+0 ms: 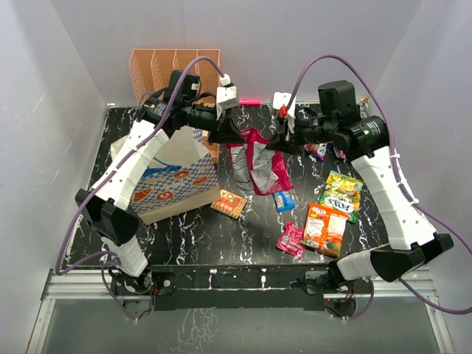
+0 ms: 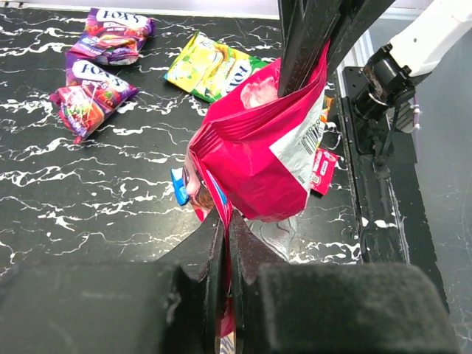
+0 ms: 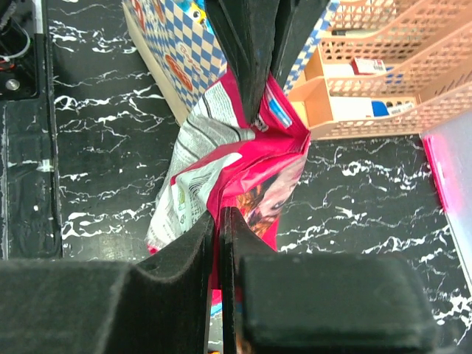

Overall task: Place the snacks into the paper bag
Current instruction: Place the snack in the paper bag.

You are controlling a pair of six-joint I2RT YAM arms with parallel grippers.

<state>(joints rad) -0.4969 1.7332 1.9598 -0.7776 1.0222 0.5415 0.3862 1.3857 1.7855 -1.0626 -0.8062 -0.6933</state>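
Both grippers hold one magenta-silver packet (image 1: 258, 168) in the air over the table's middle. My left gripper (image 1: 226, 133) is shut on its left edge, my right gripper (image 1: 283, 141) on its right edge. In the left wrist view my left gripper (image 2: 227, 218) pinches the packet (image 2: 258, 155). In the right wrist view my right gripper (image 3: 221, 214) pinches the packet (image 3: 221, 169). The paper bag (image 1: 177, 181) stands left of the packet, under the left arm. Loose snacks lie on the table: small orange (image 1: 229, 202), blue (image 1: 283, 200), pink (image 1: 290, 239), orange (image 1: 324, 227), green-yellow (image 1: 341, 193), purple (image 1: 318, 151).
A peach perforated file rack (image 1: 173, 70) stands at the back behind the bag; it also shows in the right wrist view (image 3: 383, 66). White walls enclose the black marbled table (image 1: 221, 243) on three sides.
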